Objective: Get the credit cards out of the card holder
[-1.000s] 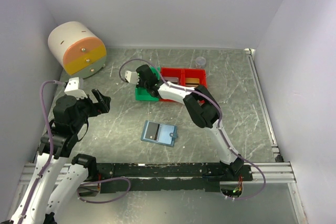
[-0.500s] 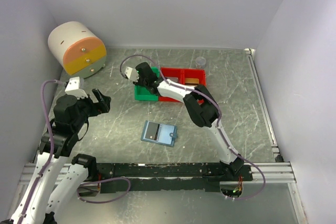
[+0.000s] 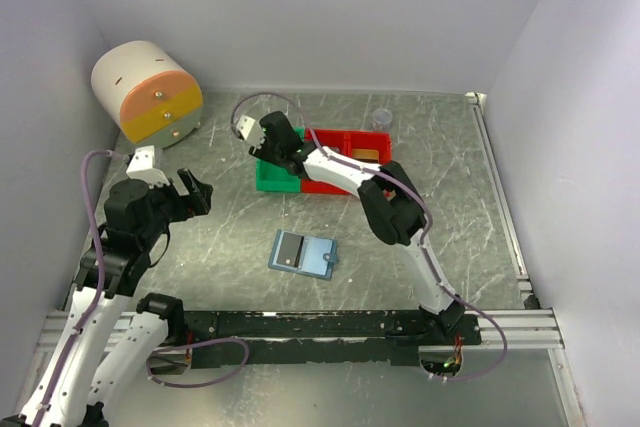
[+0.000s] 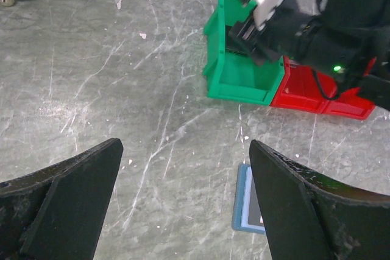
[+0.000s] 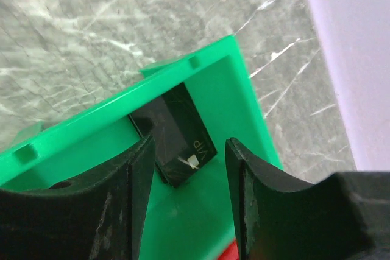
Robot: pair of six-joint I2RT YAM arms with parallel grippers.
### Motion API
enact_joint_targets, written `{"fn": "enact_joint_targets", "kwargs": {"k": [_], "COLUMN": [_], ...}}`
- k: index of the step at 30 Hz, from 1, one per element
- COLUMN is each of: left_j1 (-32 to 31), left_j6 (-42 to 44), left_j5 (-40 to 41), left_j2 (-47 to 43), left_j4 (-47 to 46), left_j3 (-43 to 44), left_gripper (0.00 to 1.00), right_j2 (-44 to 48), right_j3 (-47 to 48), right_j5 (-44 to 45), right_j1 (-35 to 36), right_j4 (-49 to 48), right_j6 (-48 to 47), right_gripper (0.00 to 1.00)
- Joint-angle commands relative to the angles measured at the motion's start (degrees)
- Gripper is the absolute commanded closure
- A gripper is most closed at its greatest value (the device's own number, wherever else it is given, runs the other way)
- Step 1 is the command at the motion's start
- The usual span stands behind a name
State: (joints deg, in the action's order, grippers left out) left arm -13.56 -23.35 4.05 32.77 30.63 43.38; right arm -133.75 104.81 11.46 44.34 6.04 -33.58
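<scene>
Grey marbled table [image 3: 450,217], card holder [image 3: 303,253], green bin [image 3: 270,181], red bins [image 3: 330,138]

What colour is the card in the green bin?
The card is black with white lettering; clearest in right wrist view.

Seen from above, the right arm's jaws cover the inside of the green bin [image 3: 268,182], so the dark card [image 5: 180,132] in it shows only to the wrist cameras, best to the right one, where one jaw hides its lower left corner. In the left wrist view the card holder [image 4: 244,202] is mostly hidden behind one of the left arm's jaws, and what it holds cannot be made out. Whatever lies in the red bin [image 3: 330,137] is too small to name.
</scene>
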Motion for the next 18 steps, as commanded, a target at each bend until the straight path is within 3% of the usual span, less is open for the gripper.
{"fn": "enact_joint_targets", "kwargs": {"k": [1, 8, 13, 15, 18], "left_j1": [0.38, 0.38, 0.38, 0.36, 0.32], "left_j6": [0.56, 0.57, 0.97, 1.97, 2.60], "left_j5": [-1.51, -1.60, -3.96, -8.41, -13.95], "left_j2": [0.35, 0.33, 0.18, -0.19, 0.20], "left_j4": [-1.44, -1.56, -2.49, -4.81, -7.24], "left_j3": [-0.23, -0.31, -0.52, -1.34, -2.31], "left_gripper": [0.03, 0.03, 0.02, 0.02, 0.03], "right_j2": [8.59, 20.59, 35.56, 41.54, 48.22], "right_j3": [-1.99, -10.86, -29.29, -37.21, -46.10], "right_j5": [-2.63, -1.68, -3.12, -2.57, -5.51], "right_j1": [-0.01, 0.05, -0.24, -0.47, -1.24], "right_j4": [-3.68, -7.03, -12.50, -15.84, -17.08], "right_j6": [6.32, 18.94, 36.53, 45.31, 54.73], "right_gripper": [0.50, 0.48, 0.46, 0.37, 0.34]}}
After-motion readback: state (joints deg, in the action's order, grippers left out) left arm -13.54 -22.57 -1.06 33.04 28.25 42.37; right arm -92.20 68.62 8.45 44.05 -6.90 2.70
